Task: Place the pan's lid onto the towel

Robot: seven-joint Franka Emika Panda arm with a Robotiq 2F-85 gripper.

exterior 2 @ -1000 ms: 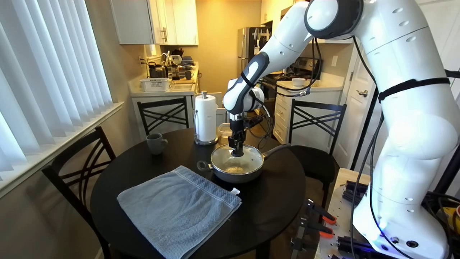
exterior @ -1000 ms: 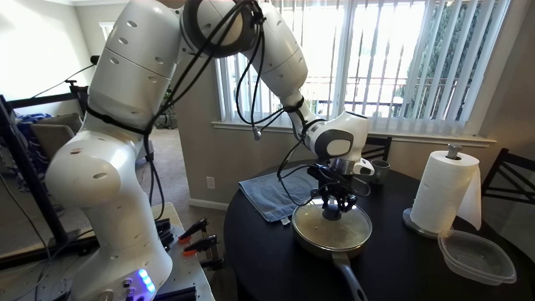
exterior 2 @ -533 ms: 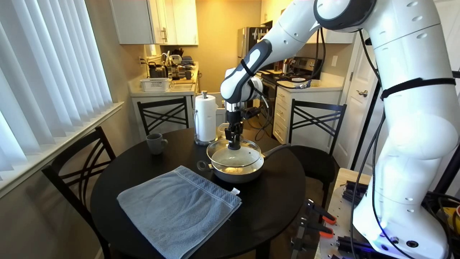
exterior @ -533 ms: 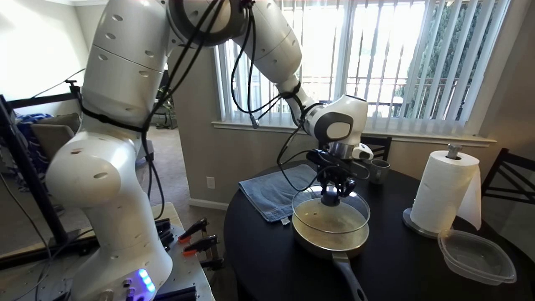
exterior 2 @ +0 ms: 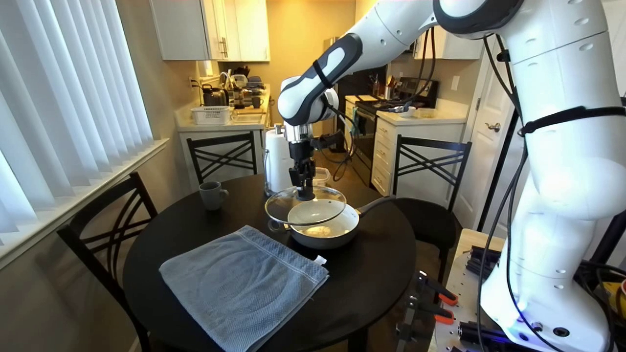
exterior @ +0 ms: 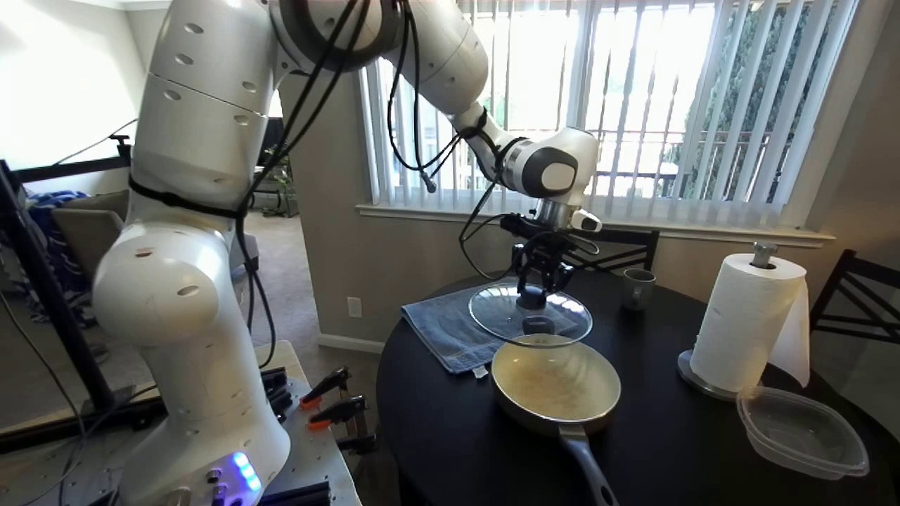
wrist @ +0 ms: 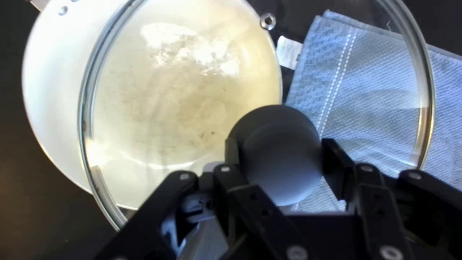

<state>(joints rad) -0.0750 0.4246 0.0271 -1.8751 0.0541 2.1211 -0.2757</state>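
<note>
One clear, metal-rimmed glass lid (exterior 2: 304, 209), its dark knob (exterior: 531, 301) snug in the closed claw (wrist: 280, 153).

Towel (wrist: 447, 119) cropped, lid (wrist: 276, 137) partly hidden lower down

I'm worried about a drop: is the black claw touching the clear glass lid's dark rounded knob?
Touching: the wrist view shows the claw clasping the knob, fingertips against opposite sides, no visible gap.

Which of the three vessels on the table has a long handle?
The pale-lined pan, its long dark handle sticking out from its side. The grey mug has only a short one, and the clear plastic container shows none.
</note>
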